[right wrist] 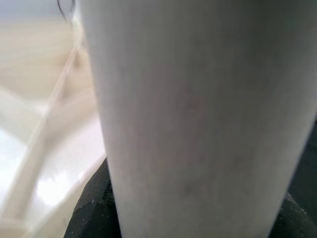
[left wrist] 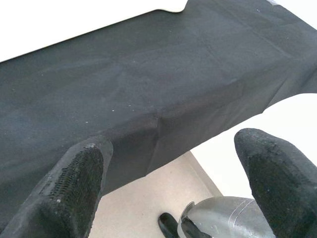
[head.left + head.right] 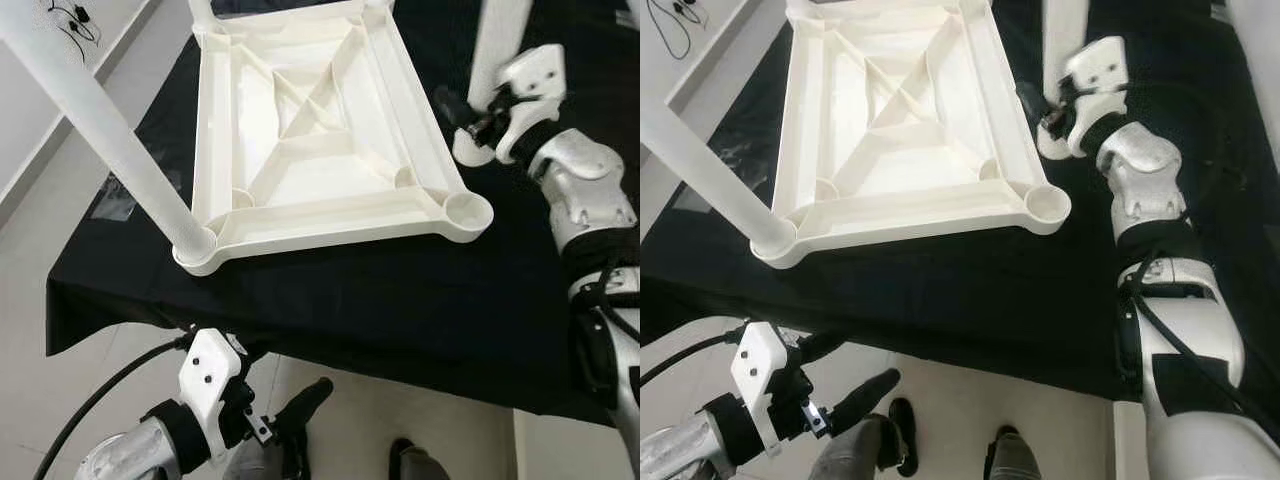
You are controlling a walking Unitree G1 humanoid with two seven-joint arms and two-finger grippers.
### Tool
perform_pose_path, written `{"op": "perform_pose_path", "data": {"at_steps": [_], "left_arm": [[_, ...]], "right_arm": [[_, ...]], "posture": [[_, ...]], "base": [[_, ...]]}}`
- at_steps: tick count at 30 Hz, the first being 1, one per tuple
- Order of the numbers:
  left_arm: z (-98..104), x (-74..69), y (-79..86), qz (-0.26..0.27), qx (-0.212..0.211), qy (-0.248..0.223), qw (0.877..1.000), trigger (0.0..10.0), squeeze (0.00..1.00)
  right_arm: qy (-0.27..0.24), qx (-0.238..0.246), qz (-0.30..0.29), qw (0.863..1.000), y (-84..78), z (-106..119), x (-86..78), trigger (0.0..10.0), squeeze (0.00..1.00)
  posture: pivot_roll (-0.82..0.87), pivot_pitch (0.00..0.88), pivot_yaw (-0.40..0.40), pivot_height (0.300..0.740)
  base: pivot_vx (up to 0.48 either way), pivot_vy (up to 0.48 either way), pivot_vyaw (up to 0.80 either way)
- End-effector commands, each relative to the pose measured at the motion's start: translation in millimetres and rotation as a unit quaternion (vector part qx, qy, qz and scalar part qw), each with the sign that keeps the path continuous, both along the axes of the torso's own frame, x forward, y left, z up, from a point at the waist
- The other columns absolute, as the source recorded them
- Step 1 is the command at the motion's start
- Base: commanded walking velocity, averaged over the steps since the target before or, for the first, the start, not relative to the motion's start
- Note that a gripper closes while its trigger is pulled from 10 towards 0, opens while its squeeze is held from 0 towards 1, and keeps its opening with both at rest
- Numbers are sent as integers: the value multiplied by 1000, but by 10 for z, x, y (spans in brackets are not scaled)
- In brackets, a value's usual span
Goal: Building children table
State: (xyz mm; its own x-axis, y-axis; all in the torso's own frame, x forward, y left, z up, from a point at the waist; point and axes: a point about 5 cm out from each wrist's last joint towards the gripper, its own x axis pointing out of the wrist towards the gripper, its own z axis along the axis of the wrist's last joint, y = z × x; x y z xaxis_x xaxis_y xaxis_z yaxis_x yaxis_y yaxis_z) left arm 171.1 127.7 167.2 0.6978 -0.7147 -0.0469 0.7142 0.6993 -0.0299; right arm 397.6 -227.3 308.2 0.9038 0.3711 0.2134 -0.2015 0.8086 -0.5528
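One white plastic table top (image 3: 320, 120) lay upside down on the black cloth (image 3: 400, 300) covering the tabletop, ribs facing up, its long axis running from the near edge toward the far edge. Three white legs showed: one (image 3: 110, 140) stood in the near left corner socket and leaned up toward the left, a second (image 3: 203, 12) rose at the far left corner, and a third (image 3: 497, 45) stood upright just beside the table top's right side, pinched by the right gripper (image 3: 470, 112). The near right socket (image 3: 467, 210) was open. The left gripper (image 2: 173, 163) was just off the tabletop's near edge, fingers spread.
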Motion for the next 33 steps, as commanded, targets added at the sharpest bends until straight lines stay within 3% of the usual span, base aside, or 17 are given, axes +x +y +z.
{"op": "perform_pose_path", "data": {"at_steps": [1, 8, 9, 10, 11, 13, 17, 26, 28, 32, 33], "left_arm": [[-61, -18, 2, 1, 2, 18, 1000, 10000, 0], [-67, -3, -10, 1, -2, 17, 1000, 10000, 0], [-68, 0, -11, 1, -3, 16, 1000, 10000, 0], [-70, 5, -13, 2, -4, 16, 1000, 10000, 0], [-70, 5, -13, 2, -4, 16, 1000, 10000, 0], [-72, 8, -14, 2, -5, 16, 1000, 10000, 0], [-75, 20, -18, 2, -6, 15, 1000, 10000, 0], [-73, 45, -21, 3, -6, 12, 1000, 10000, 0], [-71, 63, -23, 5, -7, 10, 1000, 10000, 0], [-68, 71, -25, 6, -8, 9, 1000, 10000, 0], [-67, 78, -28, 6, -9, 8, 1000, 10000, 0]], "right_arm": [[-21, -16, -8, 1000, -15, 32, -18, 10000, 0], [-16, 3, 12, 1000, 45, -27, -7, 10000, 0], [-6, 4, 27, 1000, 83, -64, -3, 10000, 0], [15, 9, 78, 997, 188, -127, -15, 10000, 0], [15, 9, 78, 997, 188, -127, -15, 10000, 0], [43, 5, 164, 985, 335, -199, -72, 10000, 0], [78, -5, 274, 959, 507, -263, -187, 10000, 0], [87, 17, 329, 940, 616, -263, -266, 10000, 0], [99, 37, 363, 926, 715, -309, -329, 10000, 0], [103, 64, 385, 915, 782, -319, -386, 10000, 0], [106, 94, 397, 907, 837, -327, -416, 10000, 0]], "posture": [[63, 332, 56, 740], [54, 322, 47, 740], [54, 319, 45, 740], [52, 316, 44, 740], [52, 316, 44, 740], [50, 312, 42, 740], [45, 306, 38, 740], [42, 306, 32, 740], [38, 304, 27, 740], [36, 305, 24, 740], [34, 303, 22, 740]], "base": [[0, 0, 0], [0, 0, 0], [0, 0, 0], [0, 0, 0], [0, 0, 0], [0, 0, 0], [0, 0, 0], [0, 0, 0], [0, 0, 0], [0, 0, 0], [0, 0, 0]]}}
